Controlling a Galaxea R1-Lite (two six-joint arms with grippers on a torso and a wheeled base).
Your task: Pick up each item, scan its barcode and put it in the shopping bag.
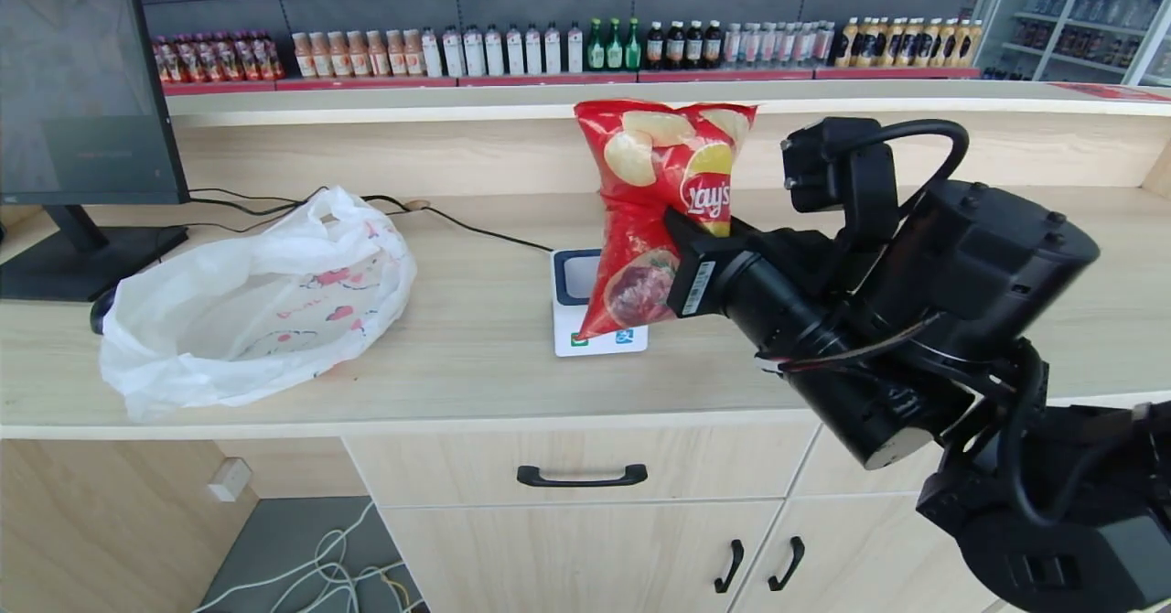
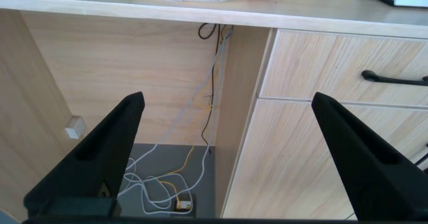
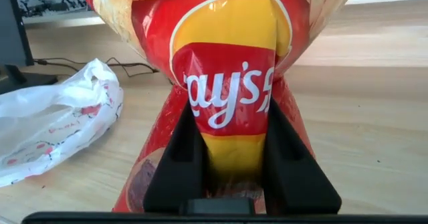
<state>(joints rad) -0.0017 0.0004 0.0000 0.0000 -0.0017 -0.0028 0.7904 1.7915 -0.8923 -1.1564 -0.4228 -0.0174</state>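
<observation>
— While the chips (image 1: 654,201) are clenched in the right pincer (image 3: 233,117), where are they held?
— Nearly upright, long axis vertical, just over the scanner (image 1: 574,285) on the worktop (image 1: 476,357). Whether the barcode is faced to its window cannot be told.
— And the bag (image 1: 256,311)?
— It is laid open well to the left, nearer the left pincer (image 2: 227,157), which is held released below the worktop edge. Shelves (image 1: 549,46) are seen behind.

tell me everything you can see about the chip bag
The chip bag is glossy red foil with a yellow band and pictured chips, sealed and puffy. The right gripper pinches its middle, creasing it. It hangs upright, slightly tilted, over the scanner on the wooden counter; whether its lower corner touches the scanner is unclear.
</observation>
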